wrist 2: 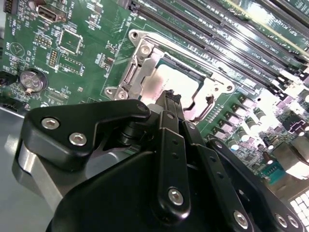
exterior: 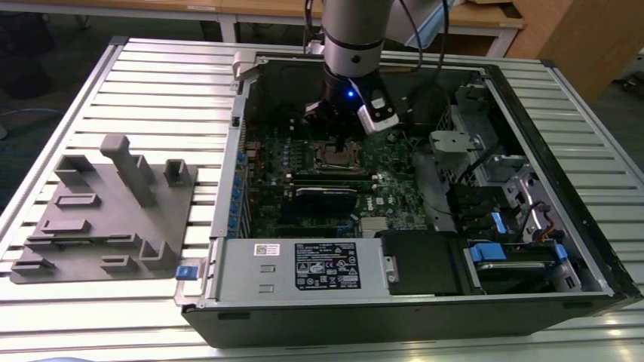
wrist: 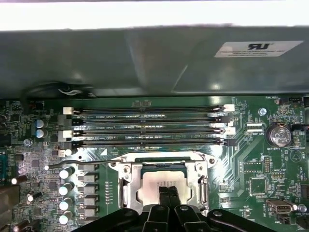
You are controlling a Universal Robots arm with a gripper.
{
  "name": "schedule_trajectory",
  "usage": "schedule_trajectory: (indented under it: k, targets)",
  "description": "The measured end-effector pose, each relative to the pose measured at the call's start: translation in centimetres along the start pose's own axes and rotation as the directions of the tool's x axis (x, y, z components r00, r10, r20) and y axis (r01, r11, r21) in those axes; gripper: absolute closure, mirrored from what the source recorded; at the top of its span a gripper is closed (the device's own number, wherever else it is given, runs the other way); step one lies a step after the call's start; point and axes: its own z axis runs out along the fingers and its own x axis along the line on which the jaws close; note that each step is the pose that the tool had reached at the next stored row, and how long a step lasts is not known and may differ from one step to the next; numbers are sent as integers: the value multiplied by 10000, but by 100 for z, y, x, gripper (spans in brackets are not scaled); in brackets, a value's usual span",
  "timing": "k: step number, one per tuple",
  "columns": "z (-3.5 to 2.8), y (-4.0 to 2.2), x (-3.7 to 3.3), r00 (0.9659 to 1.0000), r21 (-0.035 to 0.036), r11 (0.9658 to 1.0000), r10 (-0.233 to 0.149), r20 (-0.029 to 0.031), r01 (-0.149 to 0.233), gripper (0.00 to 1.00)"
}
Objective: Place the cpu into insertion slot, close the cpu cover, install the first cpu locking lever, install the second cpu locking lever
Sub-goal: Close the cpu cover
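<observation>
Gripper fingers pressed together, holding nothing, tips over cpu; cover lies flat around it on motherboard.

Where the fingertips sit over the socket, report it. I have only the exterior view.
Observer: In the first wrist view the gripper has its fingertips pressed together, right over the middle of the cpu. I cannot tell whether they touch it or hang just above it.
Operator: Tell me how the cpu lies.
Observer: It is seated in the insertion slot, silver top up.
Operator: Now the cover.
Observer: The cpu cover looks to lie flat over the slot, and the cpu shows through its window.
</observation>
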Motion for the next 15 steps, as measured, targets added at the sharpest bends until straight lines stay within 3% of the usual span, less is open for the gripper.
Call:
schedule_trajectory:
  k: [15]
  targets:
    - [1, 1, 4, 10000, -1, 10000, 0, 0, 0, 89]
